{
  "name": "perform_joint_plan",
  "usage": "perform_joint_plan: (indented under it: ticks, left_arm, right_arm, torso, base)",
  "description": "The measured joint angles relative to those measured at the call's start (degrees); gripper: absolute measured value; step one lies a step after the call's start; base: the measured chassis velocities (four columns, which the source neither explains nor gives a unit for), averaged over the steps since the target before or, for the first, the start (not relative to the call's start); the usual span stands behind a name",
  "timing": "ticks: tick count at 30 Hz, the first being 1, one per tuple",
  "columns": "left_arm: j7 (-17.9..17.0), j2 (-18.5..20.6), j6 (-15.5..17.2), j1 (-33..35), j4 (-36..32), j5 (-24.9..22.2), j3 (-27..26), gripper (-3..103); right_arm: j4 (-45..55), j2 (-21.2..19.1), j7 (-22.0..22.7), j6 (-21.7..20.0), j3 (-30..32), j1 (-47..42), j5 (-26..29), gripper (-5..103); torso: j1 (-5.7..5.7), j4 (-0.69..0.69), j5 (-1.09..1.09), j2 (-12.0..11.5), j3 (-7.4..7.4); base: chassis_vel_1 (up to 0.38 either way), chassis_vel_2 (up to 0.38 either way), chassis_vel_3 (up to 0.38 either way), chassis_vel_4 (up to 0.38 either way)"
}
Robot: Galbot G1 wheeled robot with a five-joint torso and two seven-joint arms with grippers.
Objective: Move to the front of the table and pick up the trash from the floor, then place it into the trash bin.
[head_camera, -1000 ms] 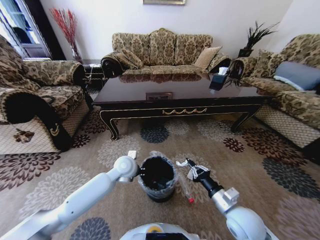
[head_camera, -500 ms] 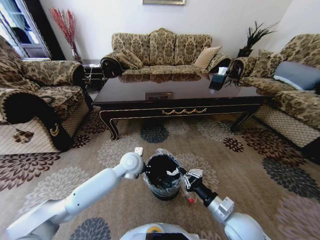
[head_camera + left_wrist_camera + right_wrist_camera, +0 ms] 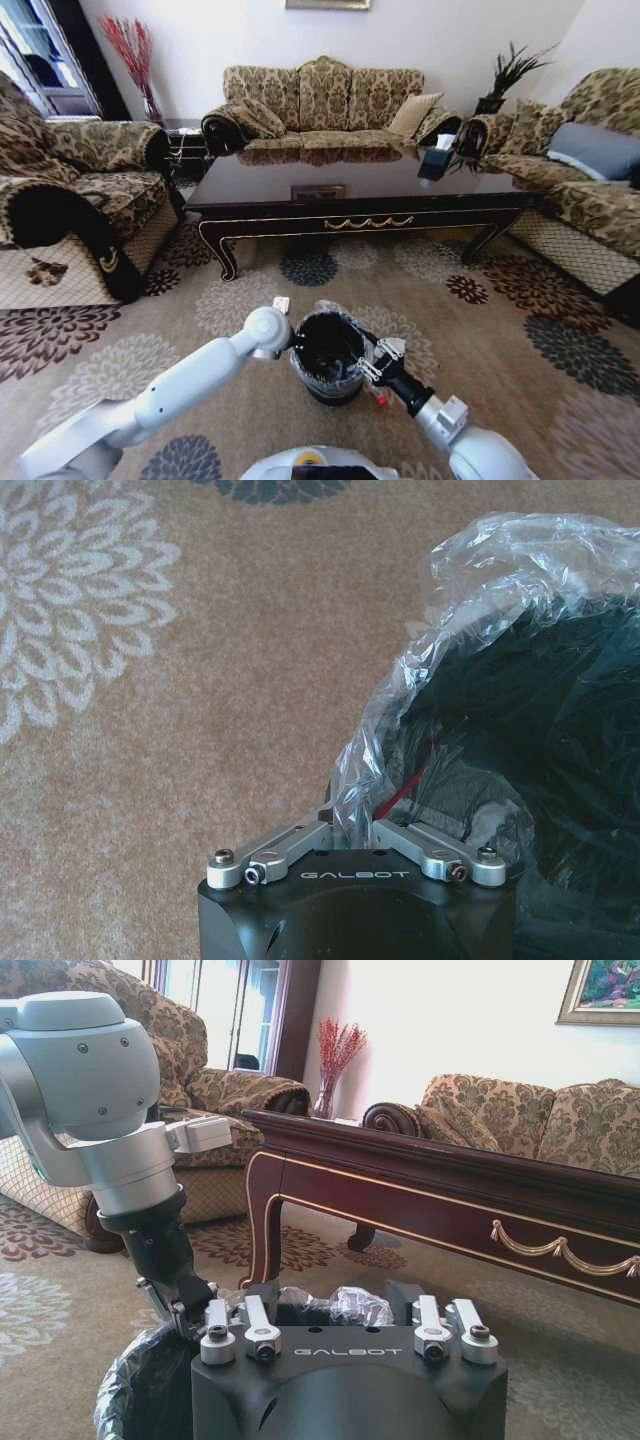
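Note:
The black trash bin [image 3: 330, 385] with its clear bag liner [image 3: 480, 600] stands on the patterned floor [image 3: 500, 330] in front of the dark table [image 3: 360, 180]. My left gripper [image 3: 292, 345] is shut on the liner at the bin's left rim, with the fingertips [image 3: 350, 825] pinching the plastic. Over the bin's right rim my right gripper [image 3: 362, 365] has its finger links spread wide, and nothing shows between them. A small clear plastic bottle with a red cap lies on the carpet just right of the bin. The bin's inside looks dark, and I cannot make out any paper in it.
Patterned sofas [image 3: 320, 100] ring the table on three sides, with an armchair [image 3: 70, 210] close on the left. A dark box [image 3: 437, 160] sits on the tabletop. Open carpet lies between the table's front edge and the bin.
The right gripper has swung left from beside the bin to over its rim. The white paper it held no longer shows in it. The left gripper and bin have shifted slightly right.

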Motion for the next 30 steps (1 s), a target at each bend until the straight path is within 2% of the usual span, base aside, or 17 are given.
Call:
perform_joint_plan:
  ticks: [3,6,8,11,17,21,22,24,30]
  left_arm:
    - [0.0,0.13,0.0,0.19,0.04,0.0,-0.2,0]
    - [0.01,0.31,0.0,0.54,0.17,0.01,-0.65,0]
    - [0.02,0.39,0.0,0.72,0.19,0.01,-0.81,0]
    - [0.07,0.64,0.0,1.62,0.22,0.13,-1.45,0]
    - [0.27,1.26,0.0,4.68,0.38,0.5,-5.47,0]
    - [0.52,3.27,0.0,6.97,0.17,-0.2,-11.26,0]
    - [0.52,3.27,0.0,6.97,0.17,-0.2,-11.26,0]
    - [0.78,4.47,0.0,9.03,-0.24,-0.46,-15.29,0]
    - [1.29,5.34,0.0,13.27,-0.24,-0.71,-21.53,0]
  right_arm:
    - [-0.09,0.12,0.07,-0.03,-0.11,0.07,0.0,69]
    - [-0.25,0.2,0.19,-0.06,-0.23,0.13,0.09,85]
    - [-0.29,0.22,0.27,-0.06,-0.24,0.13,0.17,85]
    - [-0.38,0.29,0.37,-0.08,-0.12,0.09,0.52,98]
    - [-0.65,0.76,1.24,-0.67,0.52,-0.34,2.4,100]
    - [-2.24,0.63,4.36,-2.24,0.98,0.24,7.58,100]
    - [-2.24,0.63,4.36,-2.24,0.98,0.24,7.58,100]
    - [-4.08,0.21,6.37,-3.86,0.91,1.61,11.14,100]
    - [-9.8,0.31,9.57,-6.11,0.22,3.36,13.59,100]
  torso:
    - [0.0,0.0,0.0,0.0,0.0]
    - [0.0,0.0,0.0,0.0,0.0]
    - [0.0,0.0,0.0,0.0,0.0]
    - [0.0,0.0,0.0,0.0,0.0]
    - [0.0,-0.01,-0.01,0.0,0.0]
    - [0.0,-0.01,-0.02,0.0,0.0]
    - [0.0,-0.01,-0.02,0.0,0.0]
    - [0.0,0.02,-0.01,0.0,0.0]
    - [0.0,0.0,-0.02,0.0,0.0]
  base:
    - [0.0,0.0,0.0,0.0]
    - [0.0,0.0,0.0,0.0]
    - [0.0,0.0,0.0,0.0]
    - [0.0,0.0,0.0,0.0]
    - [0.0,0.0,0.0,0.0]
    - [0.0,0.0,0.0,0.0]
    - [0.0,0.0,0.0,0.0]
    - [0.0,0.0,0.0,0.0]
    - [0.0,0.0,0.0,0.0]
